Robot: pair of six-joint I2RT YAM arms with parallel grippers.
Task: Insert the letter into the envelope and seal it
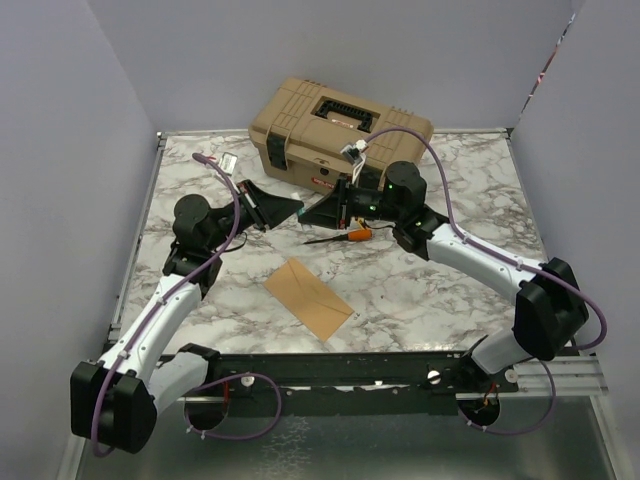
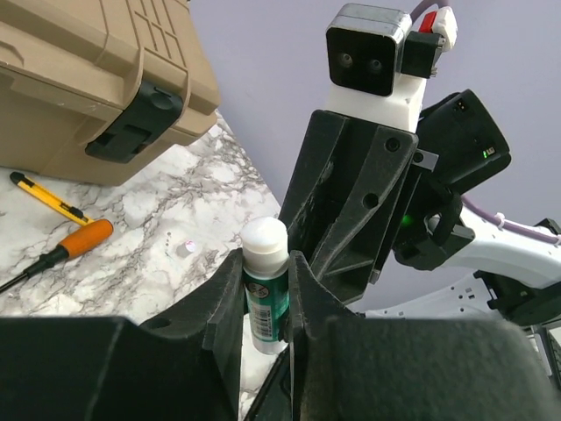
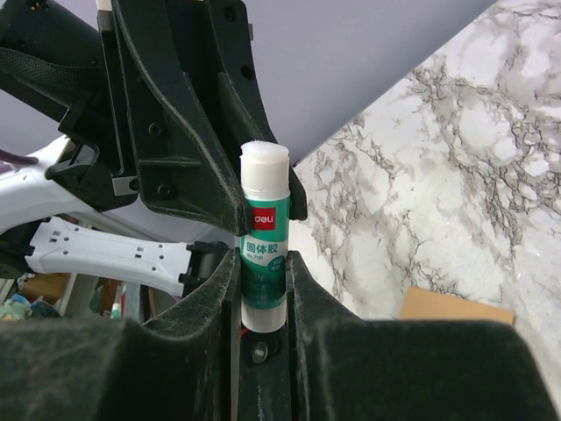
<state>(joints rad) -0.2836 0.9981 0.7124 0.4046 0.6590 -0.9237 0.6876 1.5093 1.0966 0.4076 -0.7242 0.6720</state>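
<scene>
- The left gripper (image 2: 266, 263) and right gripper (image 3: 263, 260) both pinch one glue stick (image 3: 266, 224), upper centre of the top view.
- The envelope (image 1: 308, 297) lies flat on the worktop (image 1: 450, 270) lower in that frame, long axis diagonal, about equally near both arms; the letter is not visible.

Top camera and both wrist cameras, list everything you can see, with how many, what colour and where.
table: 1, white-grey marble, under everything
toolbox: 1, tan with black latches, back middle of the table
envelope: 1, brown, flat on the table, front middle
screwdriver: 1, orange handle, dark shaft, lying in front of the toolbox
yellow tool: 1, slim, yellow and black, lying by the toolbox near the screwdriver
glue stick: 1, green label, white ends, held above the table between both hands
left hand: 1, black, closed on the glue stick
right hand: 1, black, closed on the glue stick's other end
</scene>
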